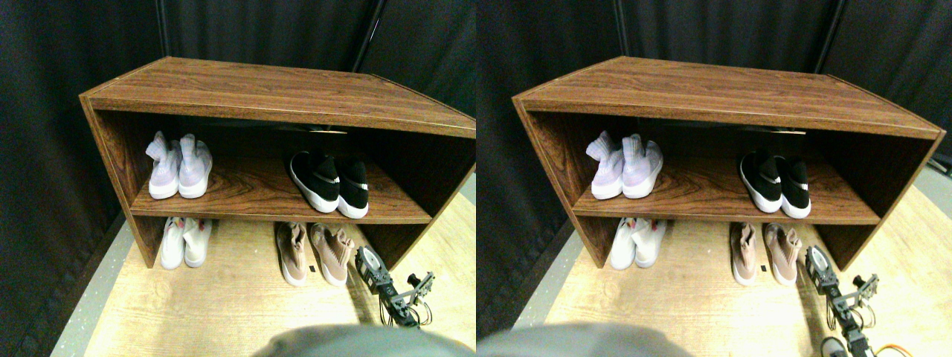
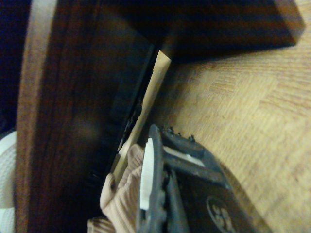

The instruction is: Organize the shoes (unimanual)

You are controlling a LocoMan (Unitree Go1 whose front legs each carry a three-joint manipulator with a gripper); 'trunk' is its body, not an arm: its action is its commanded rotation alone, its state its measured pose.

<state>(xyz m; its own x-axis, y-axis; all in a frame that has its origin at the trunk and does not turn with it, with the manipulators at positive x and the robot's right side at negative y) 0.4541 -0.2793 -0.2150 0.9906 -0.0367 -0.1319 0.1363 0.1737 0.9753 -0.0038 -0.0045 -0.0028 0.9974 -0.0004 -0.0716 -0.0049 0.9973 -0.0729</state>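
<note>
A brown wooden shelf point(image 1: 275, 93) stands on a pale wood floor point(image 1: 223, 305) before a dark curtain point(image 1: 44, 149). It has one board in the middle and an open space beneath, where shoes sit straight on the floor.

On the board, at the left, a lavender pair point(image 1: 179, 166) stands side by side, touching, toes toward the camera. At the right of the same board is a black pair point(image 1: 330, 184) with white soles and a white mark on each, the two shoes close together and angled a little to the right.

Below, on the floor under the left end, a white pair point(image 1: 185, 242) rests with the shoes touching. Further right, a beige pair point(image 1: 313, 253) lies with toes out past the shelf's front edge; its two shoes stand slightly apart, and the right one is tilted with its toe turned rightward.

The right pincer point(image 1: 370, 265) reaches in from the lower right and sits just beside the right beige shoe, at its outer side, near the shelf's right upright. In the wrist view, the dark jaw point(image 2: 170, 194) is beside the beige knit of that shoe point(image 2: 124, 191), not touching it, with the shelf's dark side panel point(image 2: 73, 111) close alongside and floor on the other side. Only one jaw shows clearly, so I cannot tell whether the pincer is open or closed.
</note>
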